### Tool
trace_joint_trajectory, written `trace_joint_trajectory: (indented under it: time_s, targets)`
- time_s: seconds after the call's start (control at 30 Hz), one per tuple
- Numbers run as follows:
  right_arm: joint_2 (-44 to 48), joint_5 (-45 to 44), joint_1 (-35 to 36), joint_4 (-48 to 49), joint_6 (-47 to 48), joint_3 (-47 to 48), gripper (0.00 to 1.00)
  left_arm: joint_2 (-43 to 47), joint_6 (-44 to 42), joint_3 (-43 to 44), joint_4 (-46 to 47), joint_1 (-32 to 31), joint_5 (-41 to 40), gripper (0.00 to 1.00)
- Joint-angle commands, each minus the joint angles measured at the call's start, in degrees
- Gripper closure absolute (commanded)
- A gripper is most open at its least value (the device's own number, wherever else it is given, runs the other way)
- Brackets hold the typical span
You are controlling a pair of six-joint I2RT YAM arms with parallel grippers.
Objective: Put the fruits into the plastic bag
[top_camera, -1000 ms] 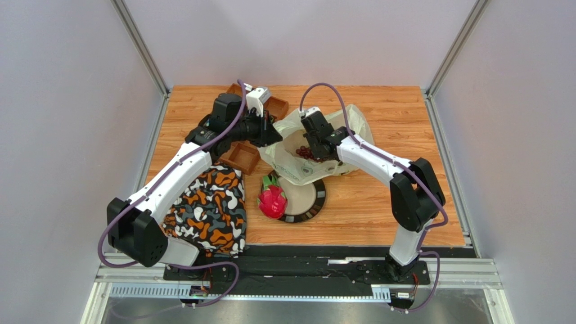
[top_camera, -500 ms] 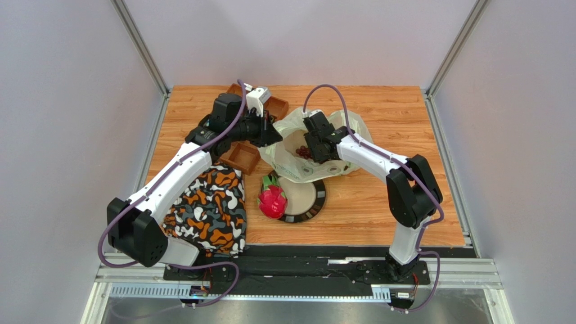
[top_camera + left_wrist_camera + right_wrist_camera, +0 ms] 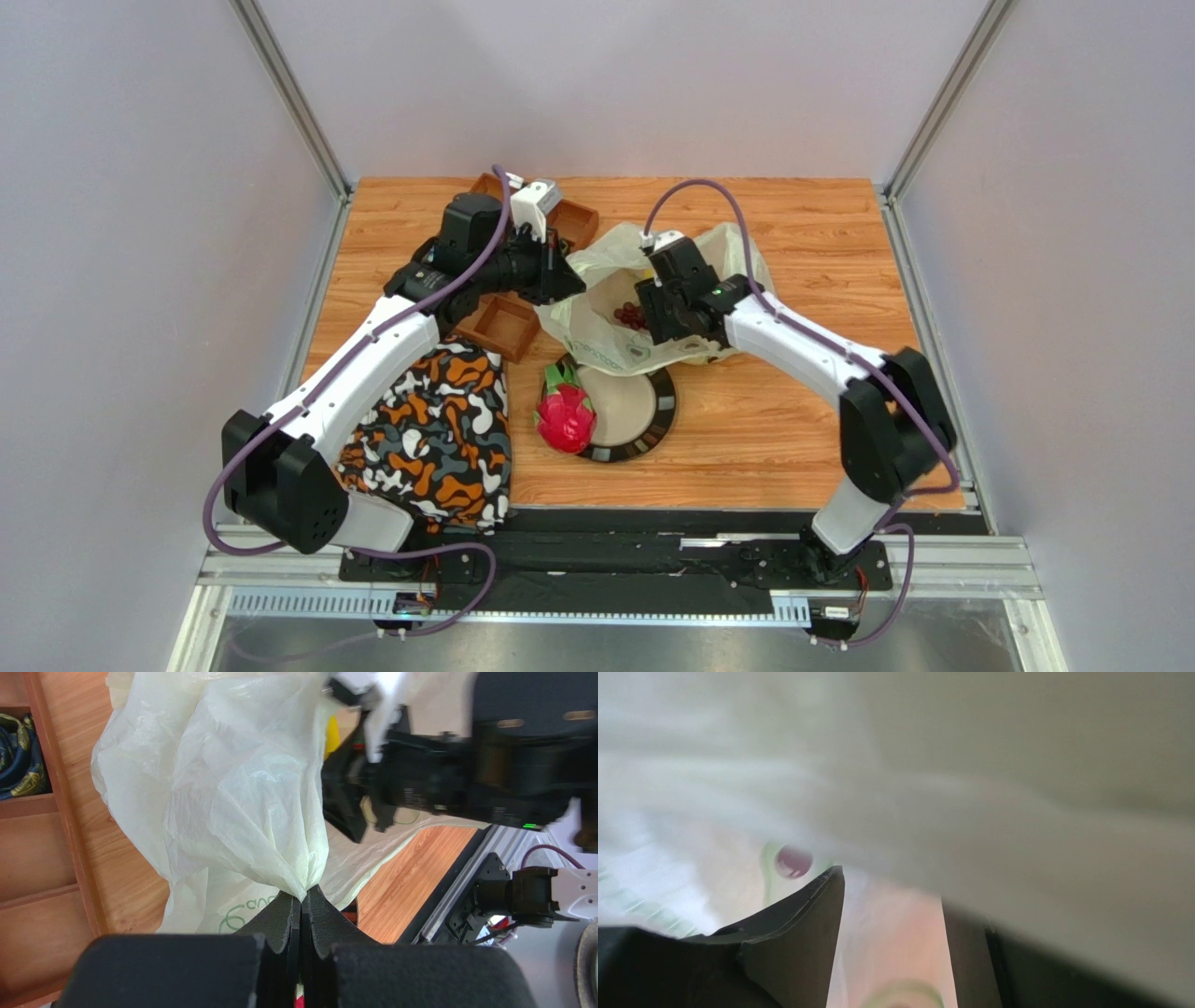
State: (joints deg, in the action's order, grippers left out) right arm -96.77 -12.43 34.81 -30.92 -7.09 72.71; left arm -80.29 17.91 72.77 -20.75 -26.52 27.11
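Observation:
The plastic bag (image 3: 606, 287) lies open at mid-table, pale and translucent. My left gripper (image 3: 303, 897) is shut on a bunched fold of the plastic bag (image 3: 231, 777) and holds it up. My right gripper (image 3: 657, 317) is inside the bag's mouth with its jaws open and nothing between them. In the right wrist view, bag film (image 3: 990, 798) drapes over one finger (image 3: 966, 952). A dark purple grape bunch (image 3: 629, 317) lies in the bag next to the right gripper. The pink-red dragon fruit (image 3: 565, 417) rests on a round plate (image 3: 657, 413). A bit of yellow fruit (image 3: 331, 735) shows inside the bag.
An orange, black and white patterned cloth (image 3: 428, 434) lies under the left arm. Brown wooden trays (image 3: 498, 325) stand left of the bag, and one tray holds a dark blue rolled cloth (image 3: 17, 742). The plate's far edge is tucked under the bag.
My right gripper has opened and shifted slightly inside the bag. The left gripper has kept its hold on the bag.

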Motion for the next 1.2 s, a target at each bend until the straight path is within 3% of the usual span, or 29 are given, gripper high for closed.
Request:
trace_joint_trajectory:
  time_s: [0.0,0.17,0.37,0.5,0.73,0.93,1.17]
  targets:
    - [13.8,4.9,0.7,8.7,-2.5,-3.8,0.42,1.6,0.2,0.1,1.2,0.2,-0.2,1.00]
    - [25.8,8.5,6.6,16.5,-4.9,-12.8,0.38,1.8,0.2,0.0,1.5,0.2,-0.6,1.00]
    - [30.1,13.4,18.1,23.4,-4.8,-19.0,0.36,1.7,0.5,-0.3,2.0,0.2,-0.7,1.00]
    - [26.7,14.1,23.4,25.9,-3.5,-19.4,0.36,1.7,0.5,-0.4,2.2,0.2,-0.9,1.00]
    - [18.7,7.4,32.9,25.6,2.5,-14.4,0.36,2.2,0.4,-0.6,2.1,0.2,-1.4,1.00]
    - [12.0,14.6,33.8,27.6,2.3,-10.8,0.36,2.2,0.2,-0.6,1.9,0.2,-1.7,1.00]
    - [4.0,17.2,34.3,26.4,3.6,-6.6,0.37,2.4,0.1,-0.6,1.9,0.2,-2.1,1.00]
